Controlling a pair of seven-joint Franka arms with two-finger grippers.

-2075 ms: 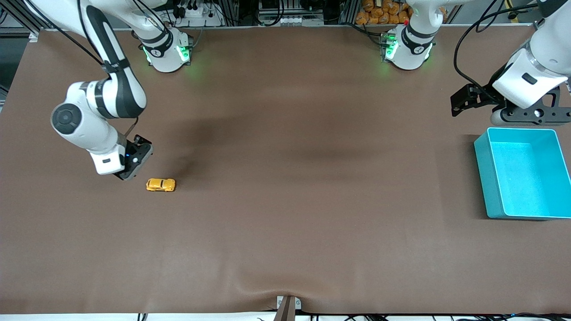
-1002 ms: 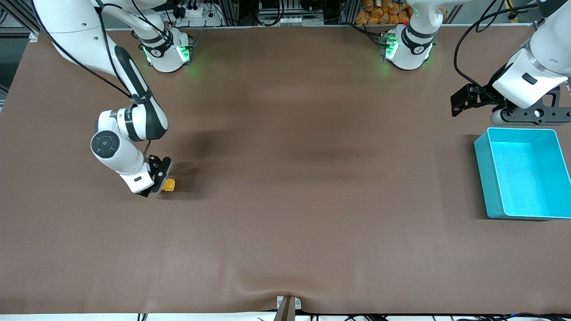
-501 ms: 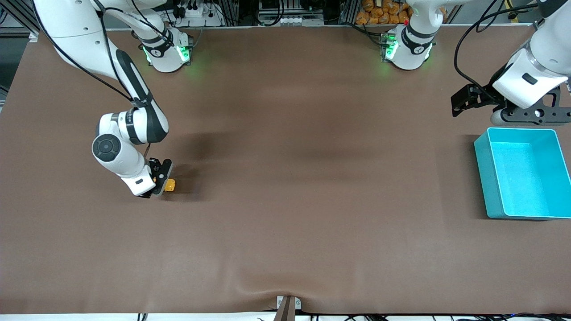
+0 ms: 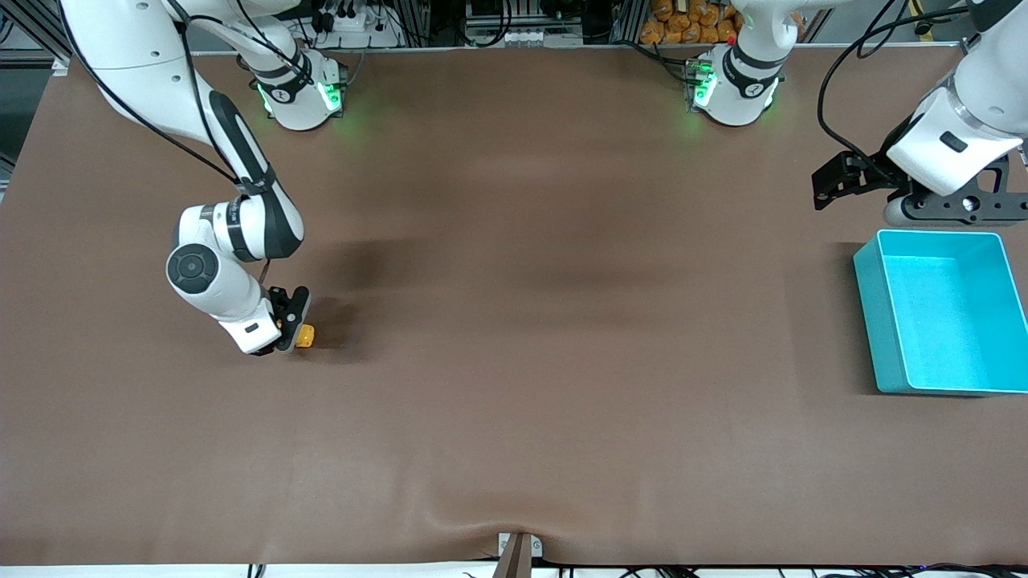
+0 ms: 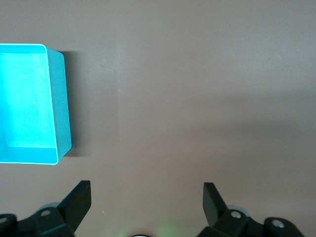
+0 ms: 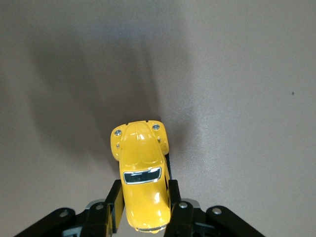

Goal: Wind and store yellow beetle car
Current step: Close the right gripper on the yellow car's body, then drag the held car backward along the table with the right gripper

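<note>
Right end effector (image 4: 291,335) clamped on yellow beetle car (image 6: 142,174), low on surface (image 4: 514,337) toward right arm's end. Left end effector (image 5: 146,203) waits, fingers apart, beside teal bin (image 4: 875,321).

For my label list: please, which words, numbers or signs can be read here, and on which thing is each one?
None can be read.
Yellow beetle car: no lettering shows.
Teal bin: plain.
Marks on the two arm bases: too small to read.

The right pincer (image 6: 143,205) clamps the yellow beetle car (image 6: 142,173) by its sides.
</note>
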